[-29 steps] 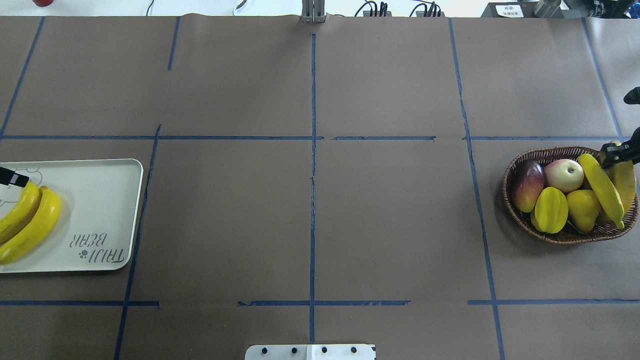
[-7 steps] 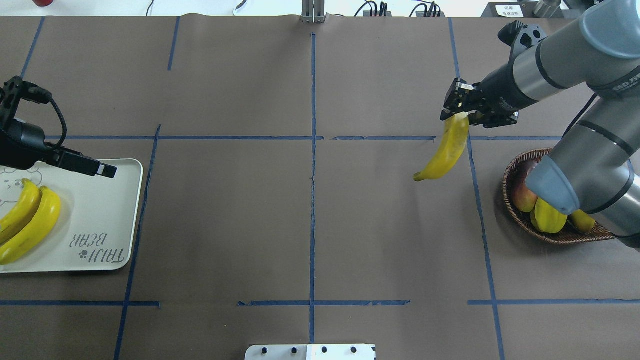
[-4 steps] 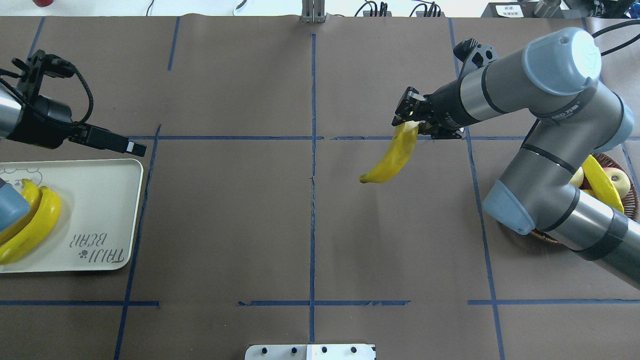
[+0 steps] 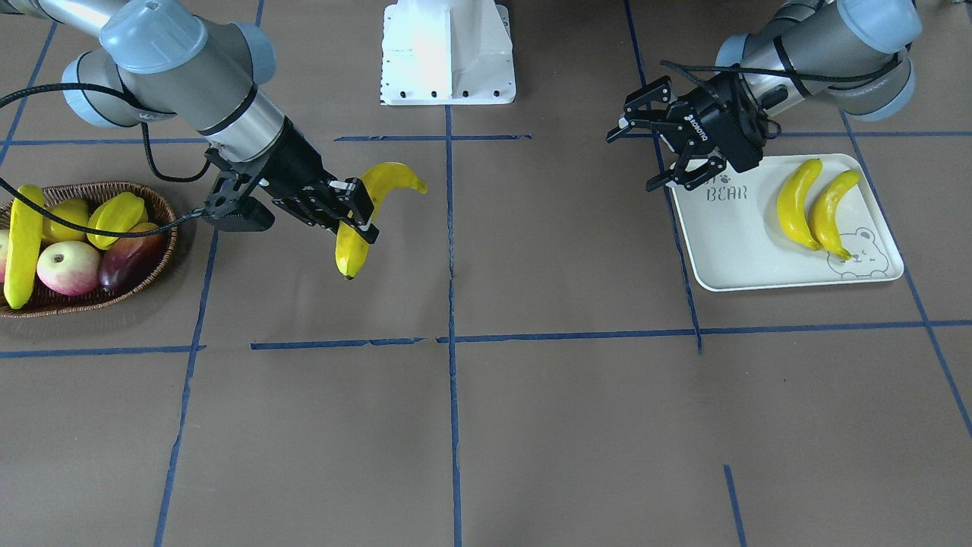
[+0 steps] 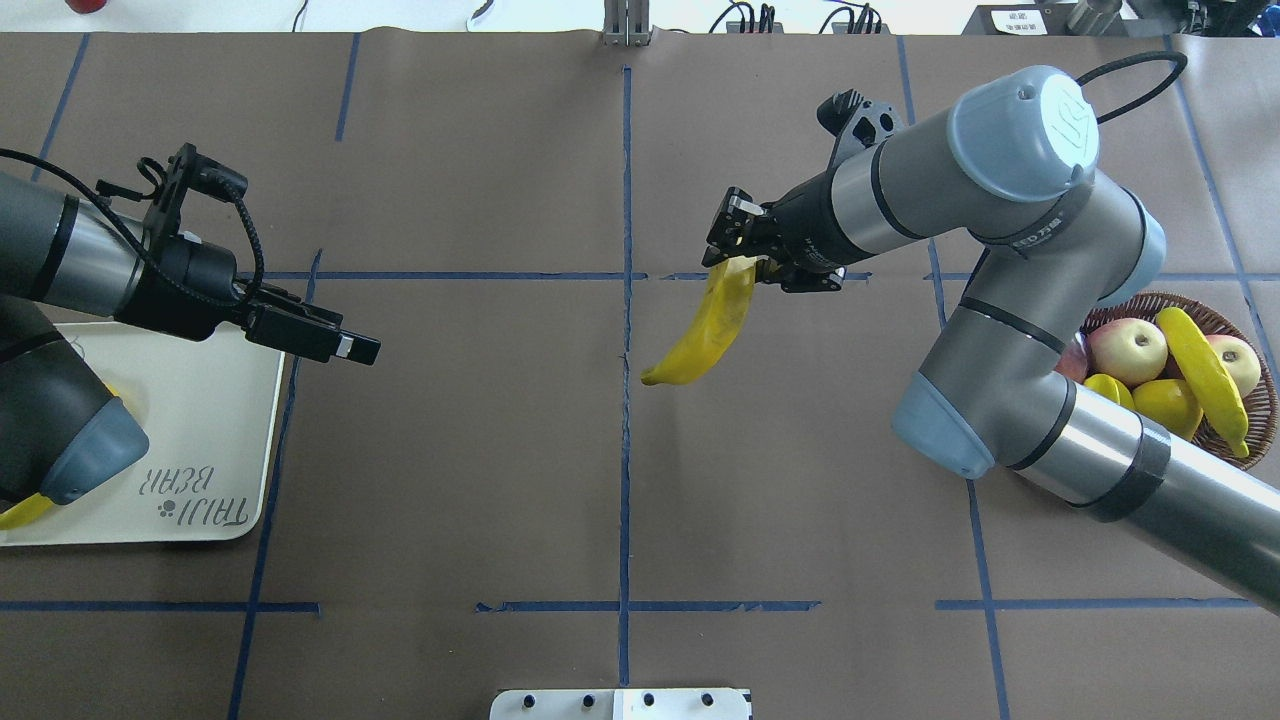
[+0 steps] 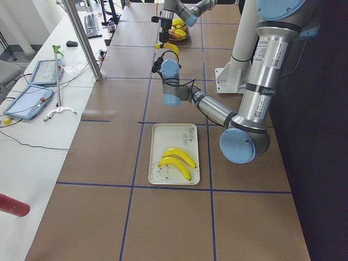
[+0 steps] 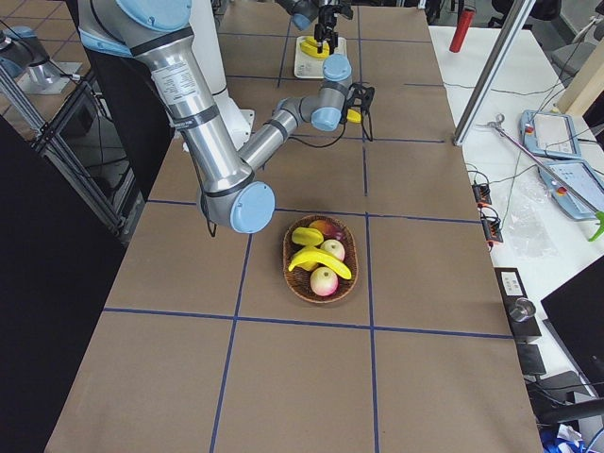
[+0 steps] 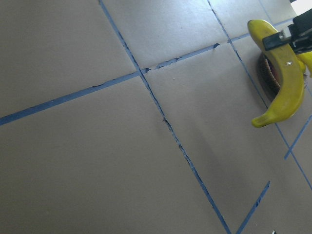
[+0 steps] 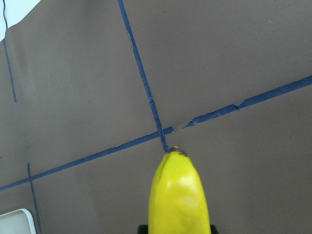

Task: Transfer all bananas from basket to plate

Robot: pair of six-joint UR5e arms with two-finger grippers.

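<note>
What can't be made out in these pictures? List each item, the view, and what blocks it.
- The two bananas on the plate: in the overhead view, the left arm's elbow covers all but one tip.
- Plate print: in the front-facing view, the open left gripper covers the upper line; only BEAR reads.
- The basket: in the front-facing view, cut off by the frame's edge.
- The right gripper: the right wrist view shows only the held banana.
</note>
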